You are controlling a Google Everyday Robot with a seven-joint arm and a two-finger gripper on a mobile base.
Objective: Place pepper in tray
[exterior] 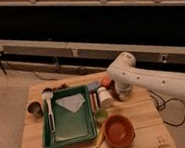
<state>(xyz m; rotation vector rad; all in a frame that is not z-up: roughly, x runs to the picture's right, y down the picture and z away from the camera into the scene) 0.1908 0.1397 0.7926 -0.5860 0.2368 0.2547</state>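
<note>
A green tray (67, 125) lies on the left half of the wooden table (141, 118), with a white folded napkin (70, 103) in it. A white shaker-like container (104, 96) stands just right of the tray's far corner. A small orange-red item (105, 81), possibly the pepper, lies behind it. My white arm (152, 82) comes in from the right and bends down. My gripper (122, 93) is low over the table, just right of the white container and close to the orange-red item.
A white-handled utensil (49, 106) lies along the tray's left rim, with a metal cup (34, 109) beside it. An orange bowl (118, 130), a small green cup (100, 116) and a yellow stick (99, 136) sit right of the tray. A blue item (93, 86) lies near the far edge.
</note>
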